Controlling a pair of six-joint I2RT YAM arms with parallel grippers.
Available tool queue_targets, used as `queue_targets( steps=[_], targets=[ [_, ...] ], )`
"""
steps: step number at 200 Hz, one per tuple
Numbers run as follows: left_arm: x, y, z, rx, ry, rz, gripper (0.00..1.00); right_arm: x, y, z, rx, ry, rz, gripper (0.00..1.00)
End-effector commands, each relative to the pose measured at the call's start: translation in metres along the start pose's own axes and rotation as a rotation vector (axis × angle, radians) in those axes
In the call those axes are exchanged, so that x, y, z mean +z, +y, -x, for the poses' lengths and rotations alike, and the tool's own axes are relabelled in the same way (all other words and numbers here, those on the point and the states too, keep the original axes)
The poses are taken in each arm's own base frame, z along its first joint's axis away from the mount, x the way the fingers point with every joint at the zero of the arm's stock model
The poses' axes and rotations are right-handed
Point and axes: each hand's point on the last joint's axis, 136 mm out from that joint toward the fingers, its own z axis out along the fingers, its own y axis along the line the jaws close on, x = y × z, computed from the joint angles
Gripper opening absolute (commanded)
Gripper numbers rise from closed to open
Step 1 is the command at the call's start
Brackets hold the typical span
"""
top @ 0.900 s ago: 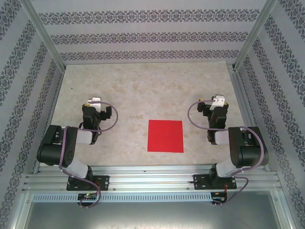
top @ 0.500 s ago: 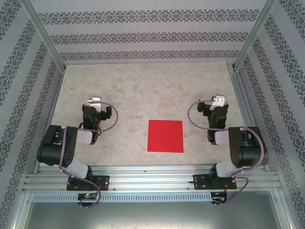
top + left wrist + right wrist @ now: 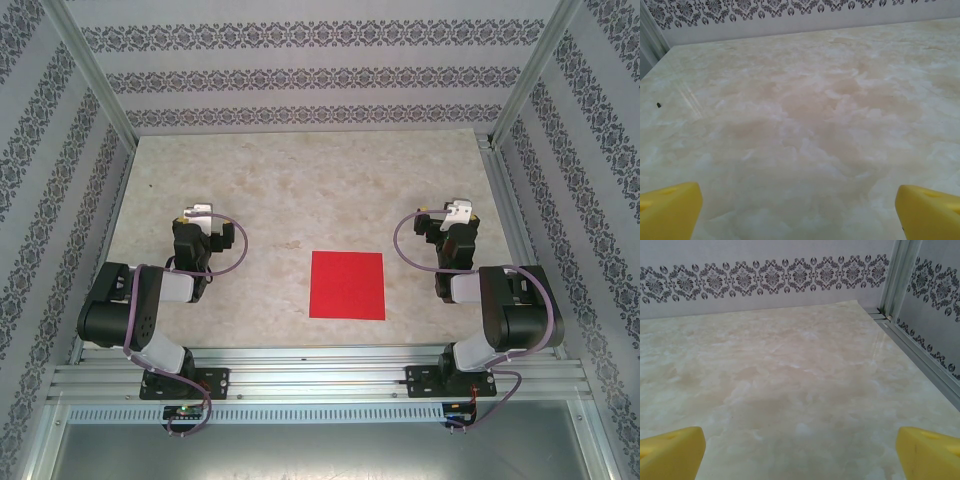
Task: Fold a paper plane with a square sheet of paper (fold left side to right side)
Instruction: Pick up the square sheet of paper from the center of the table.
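Since nothing's creased yet, I'm calling this the very start. The square sheet of paper (image 3: 347, 285) lies flat and unfolded on the table (image 3: 300, 170), between my two arms, toward the near edge and apart from both.

My left claw (image 3: 800, 214) is spread wide with nothing in it. Its yellow fingertips (image 3: 670, 209) sit at the bottom corners of the wrist view with bare marbled tabletop between them. Same deal for my right claw (image 3: 801, 454): wide apart, empty, looking out over bare table at the patterned wall. Both arms sit folded up by their bases, one on each side of the sheet.

Step in hand, as I read it, is reaching in for the first fold, left side over to right side. So the next move calls for my left claw to get down to the sheet's left edge. The tricky bit is that it's thin paper lying flat on a smooth top, so there's no lip to grab. I'd guess one finger has to sneak under the edge or pinch up a corner, then carry it across so left edge meets right edge. My right claw probably should pin the right side so the sheet doesn't skate. If the edges land off, the crease goes crooked.

Containers: no bins or trays to report. The table carries just the sheet.
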Motion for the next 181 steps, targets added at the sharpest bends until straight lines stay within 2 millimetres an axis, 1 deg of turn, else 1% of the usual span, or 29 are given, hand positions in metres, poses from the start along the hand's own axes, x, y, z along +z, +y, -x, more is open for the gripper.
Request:
queue_targets(
  steps=[1,10,21,25,26,33,39,43,49,52,58,64,72,78,96,108,126,139,143,155,161,181],
  targets=[
    [-0.003,0.012,0.029,-0.022,0.013,0.051,1.00,0.000,-0.003,0.017,0.006,-0.040,-0.015,0.98],
    [-0.006,0.015,0.037,-0.029,0.043,0.064,1.00,-0.003,-0.004,0.023,0.006,-0.043,-0.017,0.98],
    [-0.014,0.013,0.050,-0.062,0.042,0.046,1.00,-0.008,-0.005,0.032,0.005,-0.028,-0.021,0.98],
    [-0.017,0.011,0.055,-0.083,0.038,0.034,1.00,-0.009,-0.005,0.033,0.007,-0.020,-0.021,0.98],
    [-0.018,0.011,0.057,-0.089,0.037,0.030,1.00,-0.010,-0.005,0.036,0.010,-0.021,-0.021,0.98],
    [-0.024,0.008,0.064,-0.137,0.041,0.010,1.00,-0.014,-0.006,0.038,0.021,0.009,-0.027,0.98],
    [-0.028,0.005,0.068,-0.192,0.054,-0.007,1.00,-0.017,-0.007,0.043,0.050,0.023,-0.031,0.98],
    [-0.031,0.003,0.071,-0.224,0.064,-0.024,1.00,-0.020,-0.006,0.044,0.072,0.051,-0.026,0.98],
    [-0.035,-0.006,0.074,-0.259,0.086,-0.070,1.00,-0.023,-0.004,0.050,0.093,0.059,-0.013,0.98],
    [-0.037,-0.010,0.076,-0.277,0.096,-0.095,1.00,-0.026,-0.001,0.049,0.108,0.079,-0.002,0.98],
    [-0.041,-0.021,0.078,-0.306,0.114,-0.150,1.00,-0.030,0.004,0.049,0.137,0.110,0.022,0.98],
    [-0.045,-0.033,0.079,-0.324,0.138,-0.207,1.00,-0.036,0.012,0.055,0.163,0.129,0.051,0.98],
    [-0.052,-0.049,0.081,-0.345,0.166,-0.281,1.00,-0.042,0.019,0.051,0.185,0.181,0.064,0.98],
    [-0.058,-0.061,0.081,-0.365,0.190,-0.338,1.00,-0.047,0.026,0.054,0.207,0.204,0.078,0.98],
    [-0.078,-0.107,0.081,-0.414,0.266,-0.550,1.00,-0.065,0.050,0.044,0.259,0.312,0.127,0.98],
    [-0.093,-0.135,0.076,-0.410,0.328,-0.657,0.99,-0.076,0.064,0.031,0.287,0.403,0.138,0.98],
    [-0.118,-0.182,0.068,-0.353,0.419,-0.808,0.98,-0.091,0.082,0.006,0.307,0.518,0.130,0.98],
    [-0.135,-0.214,0.056,-0.319,0.494,-0.911,0.96,-0.099,0.093,-0.015,0.308,0.599,0.110,0.98],
    [-0.140,-0.222,0.052,-0.309,0.519,-0.937,0.94,-0.102,0.097,-0.022,0.305,0.628,0.105,0.98],
    [-0.152,-0.246,0.038,-0.290,0.586,-1.000,0.93,-0.106,0.108,-0.036,0.285,0.687,0.108,0.98],
    [-0.156,-0.256,0.029,-0.281,0.614,-1.021,0.93,-0.107,0.114,-0.045,0.275,0.724,0.105,0.98],
    [-0.168,-0.281,0.003,-0.260,0.690,-1.071,0.92,-0.108,0.130,-0.066,0.257,0.811,0.106,0.98]
  ],
)
